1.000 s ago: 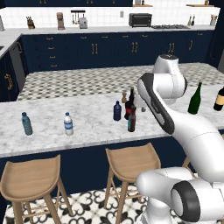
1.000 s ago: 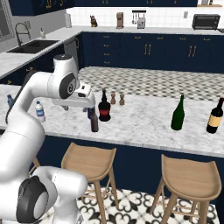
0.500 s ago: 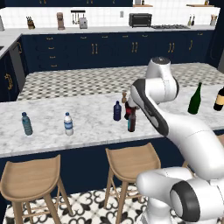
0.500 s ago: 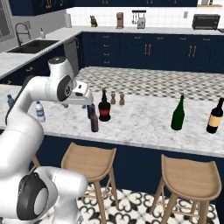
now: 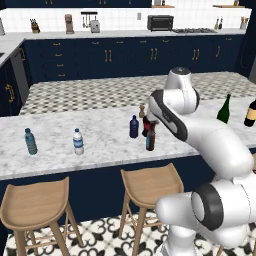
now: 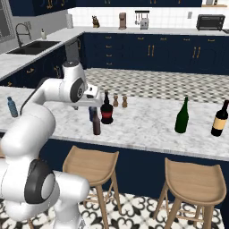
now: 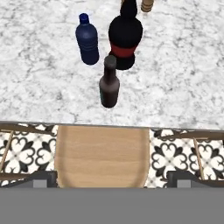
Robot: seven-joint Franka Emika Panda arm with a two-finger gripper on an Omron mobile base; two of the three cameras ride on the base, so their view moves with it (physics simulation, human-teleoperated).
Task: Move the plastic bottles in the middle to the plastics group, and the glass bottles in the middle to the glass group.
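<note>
In the hand view my gripper (image 7: 111,180) is open, its tips wide apart, hovering over the counter's front edge. Just ahead of it stands a small brown glass bottle (image 7: 109,83). Behind that are a squat dark bottle with a red label (image 7: 125,37) and a navy plastic bottle with a blue cap (image 7: 87,40). From the base the same three, navy (image 5: 134,127), squat (image 6: 106,109) and brown (image 6: 96,125), stand mid-counter under my hand. A teal-tinted water bottle (image 5: 31,141) and a white-labelled one (image 5: 78,141) are far left. A green wine bottle (image 5: 225,109) and a dark wine bottle (image 5: 251,114) are far right.
Two small wooden shakers (image 6: 120,101) stand right behind the middle bottles. Wooden stools (image 5: 146,186) line the near side of the marble counter (image 5: 100,150), one directly below my hand (image 7: 103,155). A second, pale-topped counter runs behind.
The arm's elbow has swung a little to the left while the hand stays over the middle bottles. The bottles have not moved and the jaws stay open.
</note>
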